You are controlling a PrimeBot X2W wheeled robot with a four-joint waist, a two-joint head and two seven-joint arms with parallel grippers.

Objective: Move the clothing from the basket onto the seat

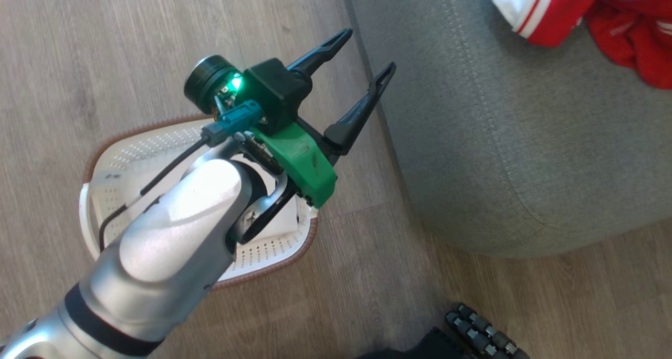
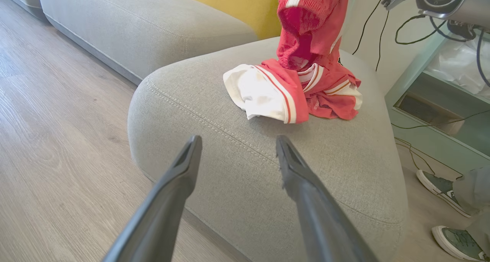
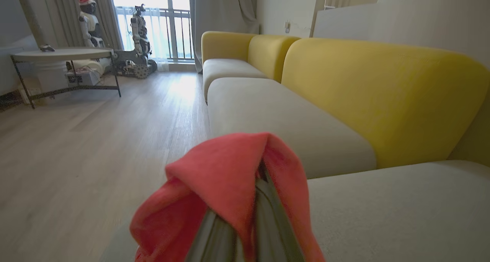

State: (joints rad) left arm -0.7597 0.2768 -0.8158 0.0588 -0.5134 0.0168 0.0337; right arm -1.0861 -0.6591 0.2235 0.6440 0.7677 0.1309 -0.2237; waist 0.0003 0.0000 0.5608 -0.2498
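Observation:
My left gripper (image 1: 367, 52) hangs open above the floor between the white basket (image 1: 128, 151) and the grey-green seat (image 1: 472, 138), with nothing between its fingers (image 2: 183, 170). Red and white clothing (image 1: 588, 12) lies on the seat at the upper right. In the left wrist view a red garment (image 2: 314, 28) hangs down from above onto the pile (image 2: 291, 93) on the seat (image 2: 214, 112). In the right wrist view my right gripper (image 3: 249, 200) is shut on red clothing (image 3: 226, 177) draped over its fingers, above the seat (image 3: 402, 208). The arm hides most of the basket's inside.
Wooden floor (image 1: 79, 49) surrounds the basket. Yellow backrests (image 3: 375, 85) line the sofa. A person's shoes (image 2: 440, 185) stand right of the seat beside a glass cabinet (image 2: 440, 101) with cables. A round table (image 3: 61, 55) and another robot (image 3: 138, 28) stand far off by the window.

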